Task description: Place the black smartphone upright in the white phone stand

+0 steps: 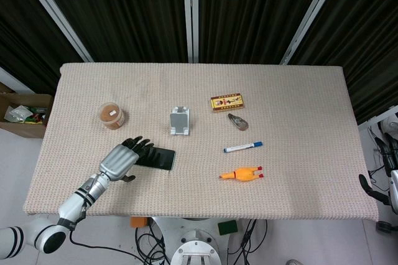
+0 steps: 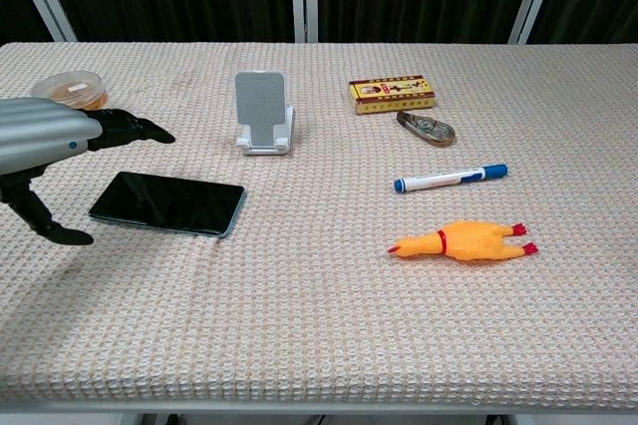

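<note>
Ok so I'm at the reach-for-it stage, nothing picked up yet. My left hand (image 2: 50, 146) is hovering over the near-left end of the phone (image 2: 167, 203), fingers (image 2: 130, 128) stretched out flat above it and the thumb (image 2: 40, 215) hanging down on the near side, so it's wide and holding nothing. Can't tell for sure if any fingertip is actually touching the glass; in the chest view there looks to be a gap.

Phone is lying flat, screen up, on the table (image 1: 298, 178), front-left of the stand (image 2: 264, 113) and a bit apart from it. Stand is empty, its back plate upright, slot facing me.

Next bit imo: drop the hand, get thumb under/against one long edge and fingers on the other. Flat phone on a woven cloth is a pain, not much edge to grab, so prob need to tip it up first. Then lift, rotate it upright, carry it back-right to the stand and lower it into the lip w/o knocking the stand over, looks light.

Pose: left forearm comes in from the bottom-left corner, angled up toward the phone, back of the hand up. Right hand (image 1: 372, 190) is parked off the right table edge, can't tell what its fingers are doing.
</note>
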